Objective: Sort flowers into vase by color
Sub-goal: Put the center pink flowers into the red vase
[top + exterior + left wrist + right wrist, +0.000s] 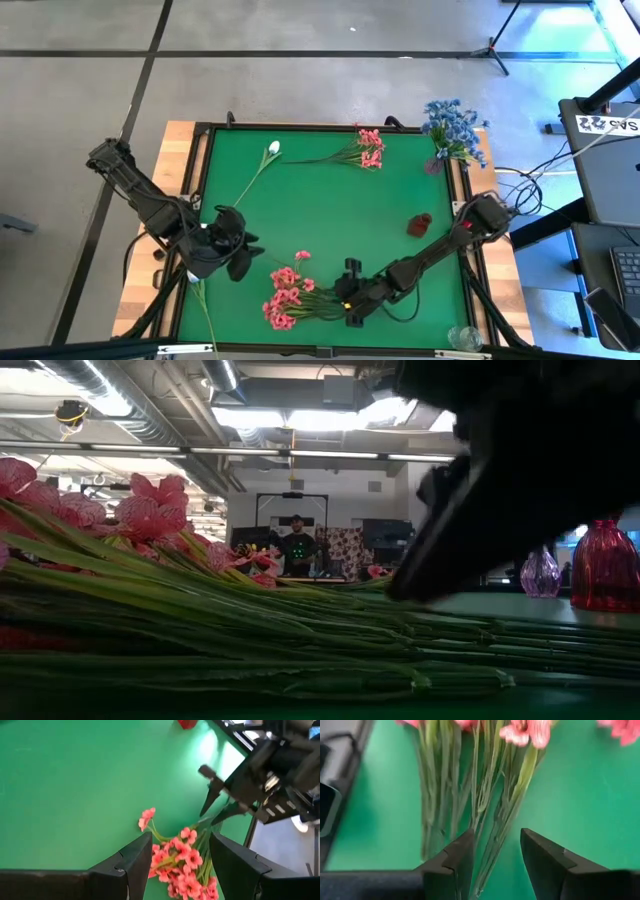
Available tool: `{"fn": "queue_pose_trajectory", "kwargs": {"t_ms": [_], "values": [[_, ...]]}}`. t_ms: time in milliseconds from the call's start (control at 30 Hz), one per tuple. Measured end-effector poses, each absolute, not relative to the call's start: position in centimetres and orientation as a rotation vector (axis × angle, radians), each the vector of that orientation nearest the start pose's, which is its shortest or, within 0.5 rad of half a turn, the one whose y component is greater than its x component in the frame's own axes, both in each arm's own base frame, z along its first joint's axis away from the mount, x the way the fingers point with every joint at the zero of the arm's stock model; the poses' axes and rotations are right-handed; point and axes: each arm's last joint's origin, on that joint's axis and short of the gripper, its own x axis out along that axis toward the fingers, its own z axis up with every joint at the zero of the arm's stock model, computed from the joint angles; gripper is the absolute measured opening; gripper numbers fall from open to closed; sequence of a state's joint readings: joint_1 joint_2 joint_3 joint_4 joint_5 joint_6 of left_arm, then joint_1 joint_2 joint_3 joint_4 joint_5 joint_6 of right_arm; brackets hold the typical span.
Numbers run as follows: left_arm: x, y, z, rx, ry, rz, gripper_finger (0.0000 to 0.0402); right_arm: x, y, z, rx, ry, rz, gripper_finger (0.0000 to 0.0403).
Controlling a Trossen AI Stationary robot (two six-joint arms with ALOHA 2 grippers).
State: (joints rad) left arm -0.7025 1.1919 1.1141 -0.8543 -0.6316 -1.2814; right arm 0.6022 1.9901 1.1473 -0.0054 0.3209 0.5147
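Green stems of the pink flowers (285, 298) lie between the right gripper's (350, 306) spread jaws.

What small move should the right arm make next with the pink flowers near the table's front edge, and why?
Probably close the right pincer on the green stems. Its fingers straddle the stems of the pink flower bunch, which lies flat on the green mat, and a gap shows between the fingers, so nothing looks firmly gripped yet. The left pincer hovers open nearby, holding nothing.
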Motion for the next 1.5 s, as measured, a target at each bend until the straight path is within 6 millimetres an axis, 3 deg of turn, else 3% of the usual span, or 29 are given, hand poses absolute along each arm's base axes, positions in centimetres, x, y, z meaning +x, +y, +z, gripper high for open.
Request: {"fn": "queue_pose_trajectory", "kwargs": {"t_ms": [133,400,500,633,733,867,1067,1167,1267,1367,1500], "values": [[18.5,-13.4,31.8,-0.668,0.608,0.375,0.0192,33.4,21.9,11.6,0.095,0.825,0.053,0.0159],[18.5,-13.7,31.9,-0.737,0.653,0.330,0.0192,33.7,21.6,11.5,0.091,0.840,0.085,0.0147],[18.6,-13.7,32.0,-0.741,0.645,0.320,0.0192,34.1,21.1,11.5,0.110,0.859,0.115,0.0112],[18.6,-13.7,32.0,-0.741,0.636,0.322,0.0192,34.4,20.5,12.2,0.133,0.853,0.120,0.0026],[18.6,-13.7,32.0,-0.739,0.621,0.333,0.0192,34.4,19.9,14.4,0.160,0.799,0.097,0.0013],[18.7,-13.7,32.1,-0.749,0.608,0.334,0.0192,33.6,18.9,19.6,0.180,0.662,0.035,0.0005],[18.3,-15.2,32.8,-0.754,0.527,0.254,0.0192,29.5,17.8,26.8,0.100,0.471,-0.160,0.0004],[17.5,-16.0,33.0,-0.735,0.454,0.267,0.0192,26.8,17.6,28.0,0.060,0.420,-0.253,0.0004],[17.3,-16.9,32.9,-0.751,0.374,0.293,0.0192,24.9,17.2,29.2,0.127,0.361,-0.245,0.0003],[18.7,-18.3,32.0,-0.740,0.379,0.277,0.0192,24.3,16.5,30.8,0.207,0.287,-0.228,0.0002],[22.2,-19.3,30.5,-0.707,0.334,0.277,0.0192,24.9,14.8,33.0,0.247,0.174,-0.202,0.0002]]}}
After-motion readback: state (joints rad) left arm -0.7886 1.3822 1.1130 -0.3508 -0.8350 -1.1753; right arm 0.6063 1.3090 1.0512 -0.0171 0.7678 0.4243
